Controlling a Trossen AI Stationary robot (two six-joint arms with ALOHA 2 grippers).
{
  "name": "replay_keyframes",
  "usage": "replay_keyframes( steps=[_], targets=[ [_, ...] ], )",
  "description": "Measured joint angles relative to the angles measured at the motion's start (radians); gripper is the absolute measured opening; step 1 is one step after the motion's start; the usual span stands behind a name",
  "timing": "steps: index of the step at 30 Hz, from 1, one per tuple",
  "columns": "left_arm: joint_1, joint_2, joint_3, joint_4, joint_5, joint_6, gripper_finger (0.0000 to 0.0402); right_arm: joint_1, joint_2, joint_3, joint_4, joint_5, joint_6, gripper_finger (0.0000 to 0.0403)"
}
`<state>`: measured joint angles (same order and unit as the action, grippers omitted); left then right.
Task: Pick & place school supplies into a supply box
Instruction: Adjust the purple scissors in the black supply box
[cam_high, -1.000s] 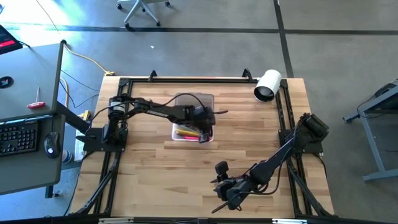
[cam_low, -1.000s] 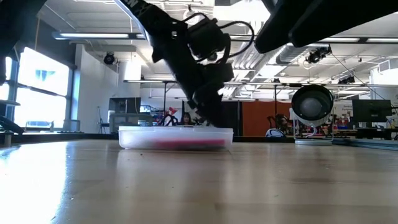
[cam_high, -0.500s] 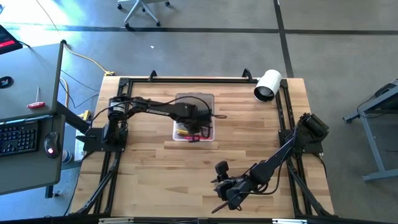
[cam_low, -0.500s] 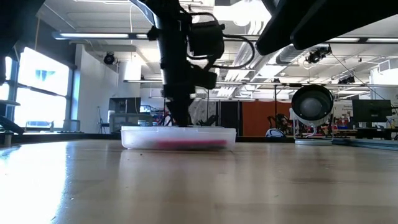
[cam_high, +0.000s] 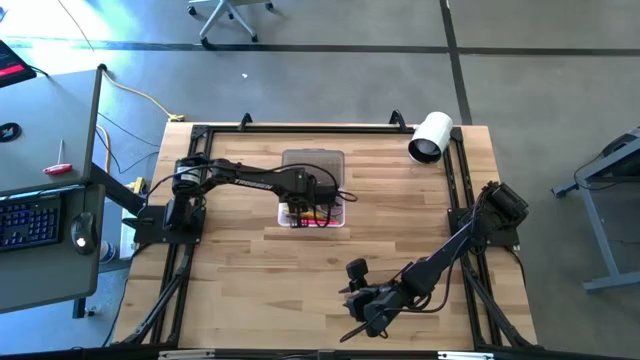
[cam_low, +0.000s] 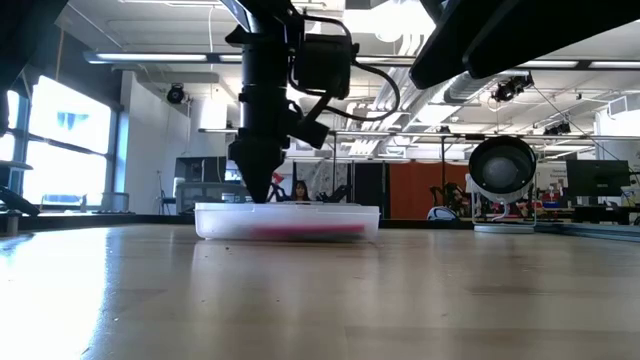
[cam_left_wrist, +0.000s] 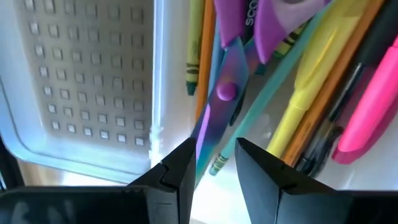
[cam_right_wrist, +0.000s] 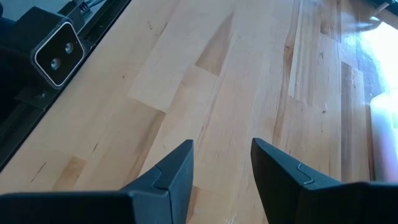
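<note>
The supply box (cam_high: 338, 220) is a clear tray on the table's middle, with its ribbed lid (cam_high: 313, 160) lying open toward the far edge. Inside lie the school supplies: purple-handled scissors (cam_left_wrist: 231, 62), a yellow highlighter (cam_left_wrist: 323, 68), a pink marker (cam_left_wrist: 373, 118), and orange and teal pencils. My left gripper (cam_left_wrist: 214, 165) points down into the box's left end (cam_low: 255, 195), open. Its fingers straddle the scissors' blade tip and the teal pencil, and I cannot tell whether they touch. My right gripper (cam_right_wrist: 222, 155) waits open near the table's near edge (cam_high: 356, 272).
A large white cylinder with a black face stands at the far right corner of the table and also shows in the low view (cam_low: 502, 168). Black frame rails run along the table's edges. Bare wood (cam_high: 240, 270) stretches between the box and the near edge.
My left gripper has moved along the box from its right end toward the table's left. It has tipped from a slant to pointing straight down over the box's left end. The right arm has kept still.
</note>
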<state>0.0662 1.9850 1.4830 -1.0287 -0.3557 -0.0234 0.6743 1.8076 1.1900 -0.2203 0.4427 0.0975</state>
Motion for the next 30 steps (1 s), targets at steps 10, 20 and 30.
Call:
replay_keyframes(
  steps=[10, 20, 30],
  targets=[
    [0.038, -0.004, -0.055, 0.071, 0.042, 0.049, 0.0147, 0.000, 0.000, 0.000, 0.000, -0.005, 0.000, 0.0139],
    [0.051, -0.006, -0.066, 0.110, 0.032, 0.081, 0.0063, 0.000, 0.000, 0.000, 0.000, -0.004, 0.000, 0.0139],
    [0.012, -0.001, 0.058, 0.112, 0.079, 0.072, 0.0021, 0.000, 0.000, 0.000, 0.000, -0.004, -0.009, 0.0139]
  ],
)
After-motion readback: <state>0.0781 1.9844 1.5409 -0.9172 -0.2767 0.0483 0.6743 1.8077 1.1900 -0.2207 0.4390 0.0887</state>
